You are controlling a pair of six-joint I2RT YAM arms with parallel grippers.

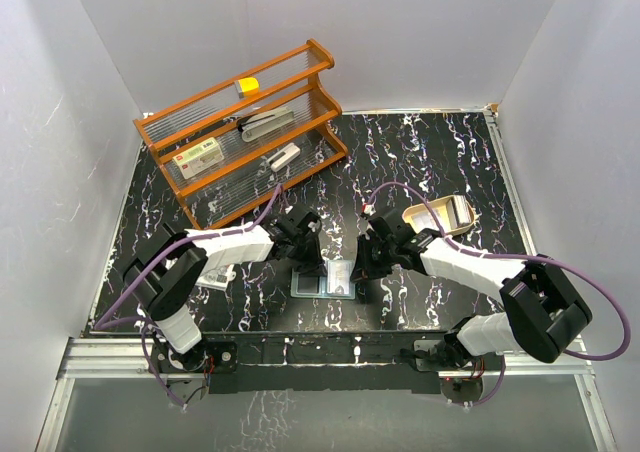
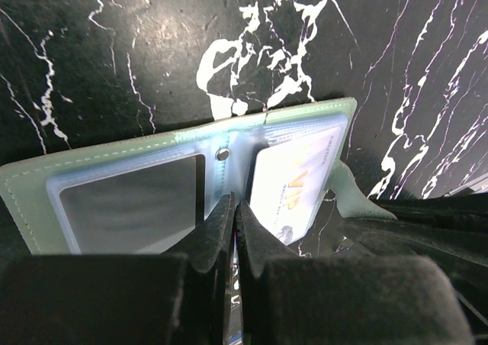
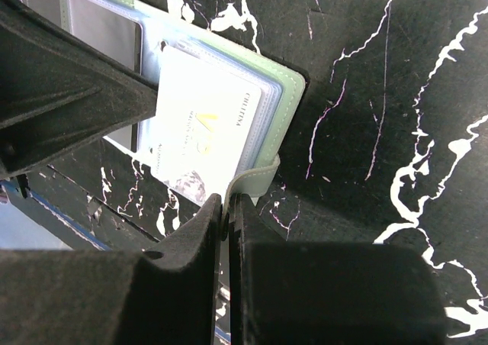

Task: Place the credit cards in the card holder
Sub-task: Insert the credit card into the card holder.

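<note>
The card holder [image 1: 323, 278] lies open on the black marble table, pale green at the rim [image 2: 23, 196] with clear sleeves. A white credit card with gold print [image 2: 293, 181] lies almost wholly in its right sleeve [image 3: 206, 124]. My left gripper [image 2: 235, 204] stands over the holder's middle fold, shut and empty. My right gripper [image 3: 226, 200] is shut on the holder's green snap strap [image 3: 255, 178] at the near right corner. Another white card [image 1: 213, 280] lies by the left arm.
An orange wooden rack [image 1: 245, 127] with a white box and small items stands at the back left. A tan rectangular tray [image 1: 440, 215] sits just behind the right arm. White walls close in the table on three sides.
</note>
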